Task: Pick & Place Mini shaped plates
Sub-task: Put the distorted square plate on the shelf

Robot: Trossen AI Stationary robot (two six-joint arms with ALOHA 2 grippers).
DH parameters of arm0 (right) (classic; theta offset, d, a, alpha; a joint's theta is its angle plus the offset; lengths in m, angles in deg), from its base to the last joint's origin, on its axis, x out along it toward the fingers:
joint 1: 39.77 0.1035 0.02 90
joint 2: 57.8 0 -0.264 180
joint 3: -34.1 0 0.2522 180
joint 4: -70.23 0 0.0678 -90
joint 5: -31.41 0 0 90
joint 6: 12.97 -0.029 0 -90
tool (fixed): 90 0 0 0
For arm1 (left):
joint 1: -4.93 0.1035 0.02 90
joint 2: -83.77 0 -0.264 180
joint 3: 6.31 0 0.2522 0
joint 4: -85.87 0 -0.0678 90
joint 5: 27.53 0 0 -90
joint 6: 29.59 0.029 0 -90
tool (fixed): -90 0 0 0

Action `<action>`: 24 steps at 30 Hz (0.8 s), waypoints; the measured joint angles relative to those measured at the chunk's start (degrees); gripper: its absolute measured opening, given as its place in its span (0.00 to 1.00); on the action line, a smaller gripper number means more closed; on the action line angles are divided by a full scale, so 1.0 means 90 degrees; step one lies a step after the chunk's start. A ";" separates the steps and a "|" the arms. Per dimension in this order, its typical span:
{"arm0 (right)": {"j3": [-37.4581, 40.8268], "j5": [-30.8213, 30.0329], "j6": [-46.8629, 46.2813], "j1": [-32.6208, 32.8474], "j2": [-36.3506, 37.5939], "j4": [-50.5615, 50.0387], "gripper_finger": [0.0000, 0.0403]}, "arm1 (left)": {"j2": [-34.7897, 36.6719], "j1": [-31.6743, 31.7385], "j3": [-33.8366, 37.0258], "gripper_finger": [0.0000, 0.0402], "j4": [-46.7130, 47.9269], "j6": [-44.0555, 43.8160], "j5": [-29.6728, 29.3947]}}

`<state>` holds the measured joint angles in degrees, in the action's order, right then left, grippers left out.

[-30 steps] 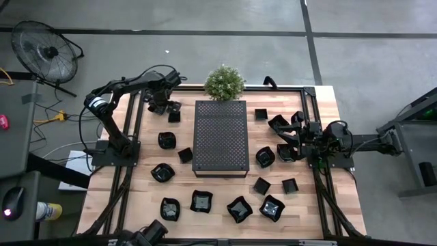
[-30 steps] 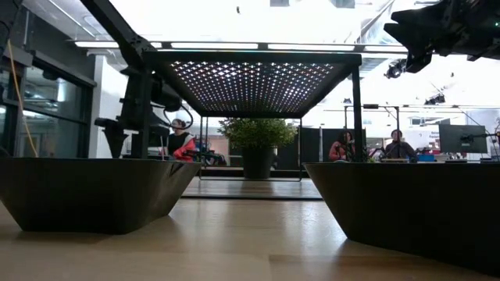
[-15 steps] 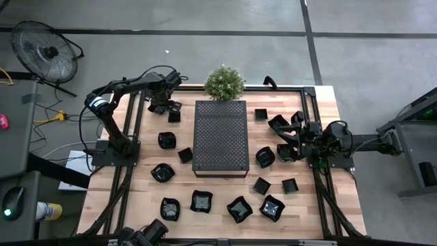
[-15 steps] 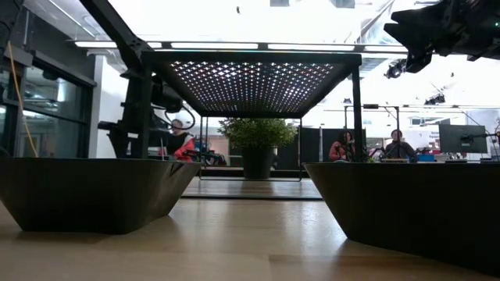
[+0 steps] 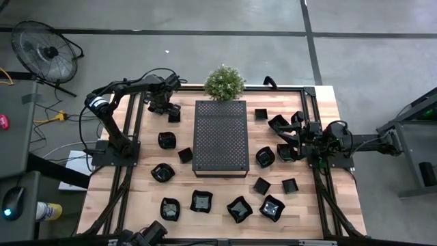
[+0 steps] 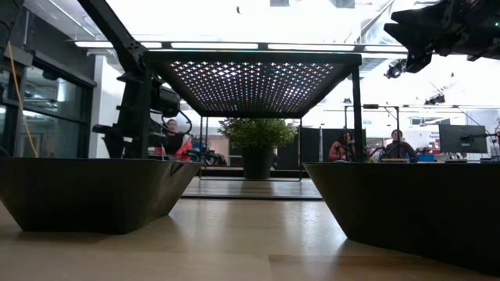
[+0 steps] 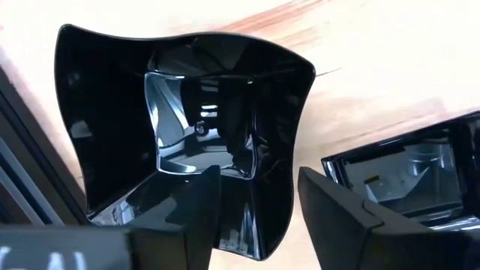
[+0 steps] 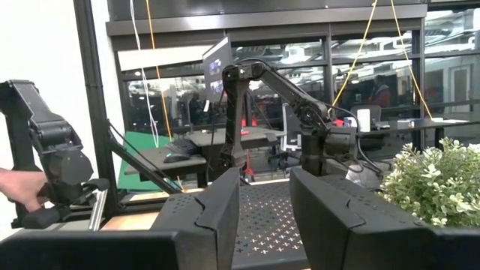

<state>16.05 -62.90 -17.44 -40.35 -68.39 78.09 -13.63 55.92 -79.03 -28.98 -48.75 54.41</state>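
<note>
**Over the far-left corner: closing on a wavy plate's rim**

At the table's far-left corner, beside the plant (image 5: 224,82), the left gripper (image 5: 164,102) is down on a wavy plate (image 7: 187,127) that rests on the wood. The wrist view shows the two fingers (image 7: 196,214) straddling the plate's near wall, one inside the bowl and one outside, with a gap between them. The jaws stand part-spread and are not yet clearly pinching the rim; whether the pads touch it cannot be told.

A square plate (image 7: 409,176) lies just beside it, close to the outer finger. That is the main hazard: closing with any sideways drift could nudge or catch this neighbour.

To do the step well, I judge the gripper should keep the rim centred between the fingers, sit deep enough that the pads meet the wall rather than its thin flared lip, close fully, then lift straight up before any sideways travel. The glossy, sloped wall looks slippery, so a shallow grip may let the plate tilt or slide out.

The tray (image 5: 220,139) stands at the table's middle, and the other plates (image 5: 239,208) are scattered around it. The right gripper (image 5: 295,142) waits on the right side high above the plates, its jaws part-spread and holding nothing in its wrist view.
</note>
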 joint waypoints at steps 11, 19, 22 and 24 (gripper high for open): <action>0.0000 -0.0002 0.0000 -0.0001 0.0002 0.0000 0.28 | 0.0000 0.0001 0.0000 0.22 0.0021 0.0017 0.0006; 0.0000 0.0000 0.0001 -0.0002 0.0001 0.0000 0.28 | 0.0000 -0.0001 -0.0002 0.14 0.0103 0.0281 0.0008; -0.0001 -0.0001 0.0001 -0.0001 0.0000 0.0000 0.28 | 0.0000 -0.0001 -0.0004 0.11 0.0162 0.0393 0.0010; -0.0001 -0.0002 0.0000 -0.0002 0.0000 0.0000 0.28 | 0.0002 -0.0001 -0.0007 0.09 0.0184 0.0486 0.0011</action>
<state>16.04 -62.93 -17.43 -40.36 -68.39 78.10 -13.61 55.91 -79.10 -27.32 -44.38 54.51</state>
